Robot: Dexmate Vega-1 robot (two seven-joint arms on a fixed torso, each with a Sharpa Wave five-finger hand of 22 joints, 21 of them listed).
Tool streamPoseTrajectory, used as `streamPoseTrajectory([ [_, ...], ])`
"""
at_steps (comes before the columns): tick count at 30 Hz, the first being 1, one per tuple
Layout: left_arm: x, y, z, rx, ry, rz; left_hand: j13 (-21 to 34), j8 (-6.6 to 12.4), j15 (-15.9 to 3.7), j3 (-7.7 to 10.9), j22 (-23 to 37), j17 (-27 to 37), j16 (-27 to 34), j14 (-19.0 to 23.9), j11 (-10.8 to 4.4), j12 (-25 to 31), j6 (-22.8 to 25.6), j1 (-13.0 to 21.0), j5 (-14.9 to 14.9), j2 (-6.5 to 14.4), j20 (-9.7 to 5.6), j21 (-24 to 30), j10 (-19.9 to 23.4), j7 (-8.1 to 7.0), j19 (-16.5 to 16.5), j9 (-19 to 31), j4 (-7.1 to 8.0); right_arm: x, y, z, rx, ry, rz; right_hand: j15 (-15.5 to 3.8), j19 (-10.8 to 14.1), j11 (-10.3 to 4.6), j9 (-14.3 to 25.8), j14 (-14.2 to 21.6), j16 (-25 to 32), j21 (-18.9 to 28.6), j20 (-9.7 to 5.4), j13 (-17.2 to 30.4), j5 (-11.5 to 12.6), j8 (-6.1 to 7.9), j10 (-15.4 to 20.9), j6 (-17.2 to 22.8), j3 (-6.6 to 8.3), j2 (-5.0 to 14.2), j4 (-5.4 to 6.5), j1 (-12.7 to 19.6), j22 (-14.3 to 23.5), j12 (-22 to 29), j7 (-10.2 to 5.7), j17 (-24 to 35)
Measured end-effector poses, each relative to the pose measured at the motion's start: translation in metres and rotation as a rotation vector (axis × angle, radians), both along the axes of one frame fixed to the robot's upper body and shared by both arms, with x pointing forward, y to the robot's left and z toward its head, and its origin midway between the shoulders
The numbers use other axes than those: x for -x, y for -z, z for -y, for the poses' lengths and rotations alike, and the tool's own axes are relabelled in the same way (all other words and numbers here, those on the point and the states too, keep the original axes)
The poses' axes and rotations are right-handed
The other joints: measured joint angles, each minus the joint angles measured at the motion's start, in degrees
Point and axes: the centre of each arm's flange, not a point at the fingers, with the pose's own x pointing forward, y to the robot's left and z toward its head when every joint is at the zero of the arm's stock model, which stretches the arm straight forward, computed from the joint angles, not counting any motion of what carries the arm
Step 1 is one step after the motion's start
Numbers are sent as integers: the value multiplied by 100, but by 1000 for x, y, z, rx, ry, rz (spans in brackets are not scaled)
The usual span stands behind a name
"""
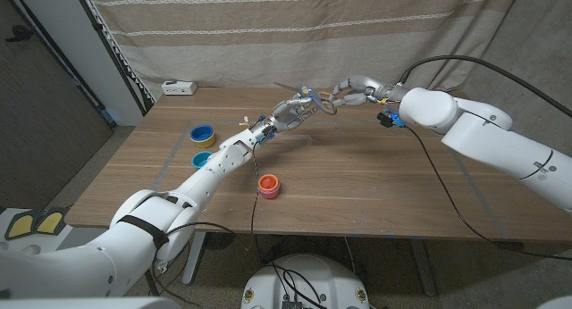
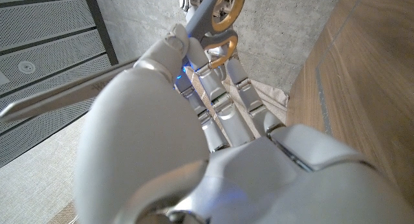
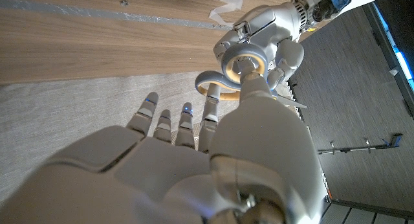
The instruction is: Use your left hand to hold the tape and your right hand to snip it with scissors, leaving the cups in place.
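Observation:
Grey scissors with yellow-lined handle loops hang in the air over the table's back middle, between both hands. My left hand grips them near the pivot, thumb pressed on the metal, and one long blade sticks out sideways. My right hand meets them from the other side. Its thumb sits in one handle loop and its index finger reaches into the other loop. A crinkled strip of clear tape lies on the wood below my left hand.
Three small cups stand on the table's left half: a blue one in a yellow rim, a blue one, and an orange-red one nearer the front. A white power strip lies at the back left. A curtain hangs behind the table.

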Motion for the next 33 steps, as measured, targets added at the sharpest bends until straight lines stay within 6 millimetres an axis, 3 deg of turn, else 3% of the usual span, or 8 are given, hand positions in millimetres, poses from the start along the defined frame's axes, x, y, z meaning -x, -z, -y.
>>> streamPoseTrajectory([
  [5,0,0,-1,0,-2,-1,0,2,0,0,0,0,0,0,0,17,0,-8,-1,-8,0,0,0,0,0,0,0,0,-2,1,-2,9,19,-53,30,-51,-16,54,0,3,-30,-1,0,49,176,232,0,-30,0,30,0,23,-49,0],
  [15,0,3,-2,2,7,-9,0,0,0,7,0,0,0,0,0,16,0,-8,-11,-8,0,0,1,0,0,10,7,-1,3,-5,-3,6,29,-68,31,-82,-64,69,0,3,-30,0,0,50,205,253,0,-60,0,60,0,61,-70,1],
  [33,1,4,-2,10,12,-10,1,-19,9,7,1,5,1,10,4,6,0,-45,-12,-45,0,0,46,0,0,32,7,3,3,-14,41,6,42,-36,30,-51,-123,100,0,3,-29,1,0,9,235,271,-51,-147,51,34,0,61,35,1],
])
